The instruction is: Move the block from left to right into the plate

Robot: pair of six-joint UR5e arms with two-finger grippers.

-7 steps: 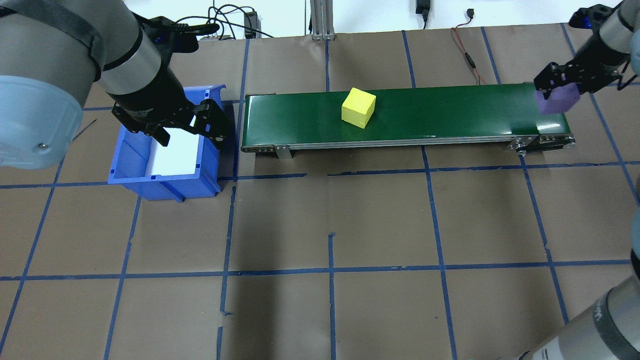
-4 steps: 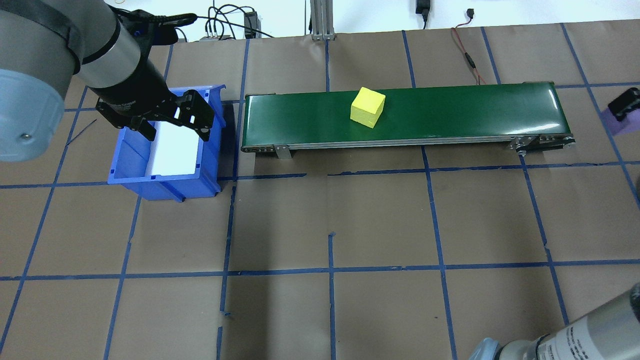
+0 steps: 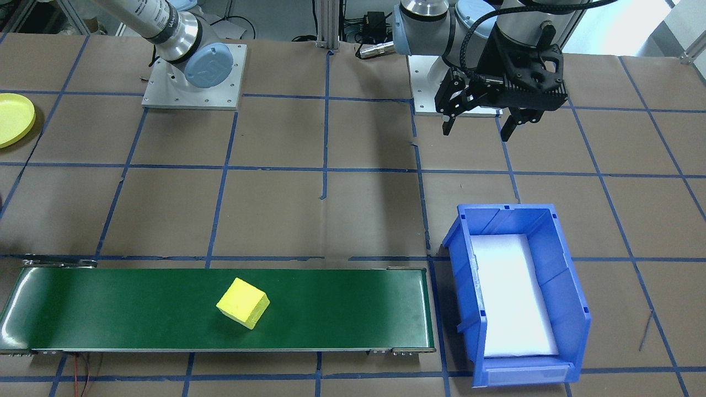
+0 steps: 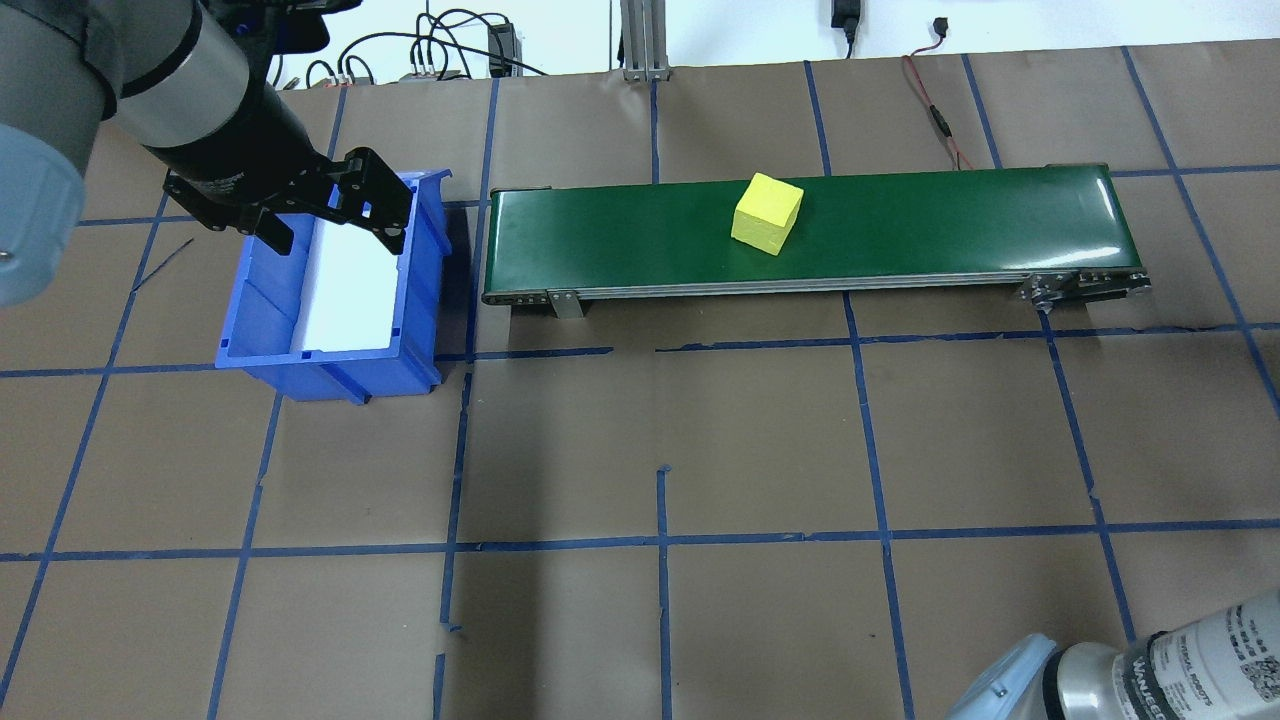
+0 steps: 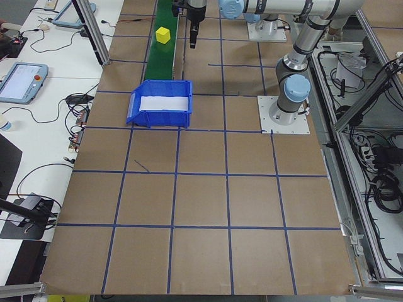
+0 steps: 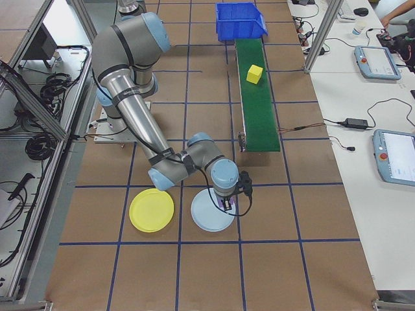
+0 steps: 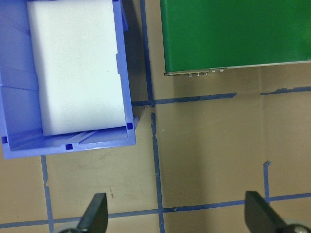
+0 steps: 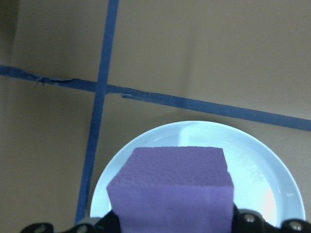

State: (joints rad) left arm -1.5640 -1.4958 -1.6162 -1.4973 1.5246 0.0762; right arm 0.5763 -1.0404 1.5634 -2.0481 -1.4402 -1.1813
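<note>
A yellow block (image 4: 767, 213) rides on the green conveyor belt (image 4: 930, 225), just left of its middle. My right gripper (image 6: 227, 200) is shut on a purple block (image 8: 172, 189) and holds it just above a pale blue plate (image 8: 272, 179). Beside that one, nearer the robot's base, lies the yellow plate (image 6: 151, 210), with nothing on it; it also shows at the front-facing view's left edge as the yellow plate (image 3: 11, 127). My left gripper (image 3: 477, 131) hangs open and empty, high over the table between the bin and the robot's base.
A blue bin (image 4: 330, 375) with a white pad inside stands off the belt's left end. The left wrist view shows the bin's wall (image 7: 68, 145) and the belt's end (image 7: 233, 34) below the open fingers. Cables lie along the table's far edge.
The yellow block has travelled rightward along the belt. My left gripper has shifted only a little. My right gripper has carried the purple block off the belt's right end and out of the overhead view.
</note>
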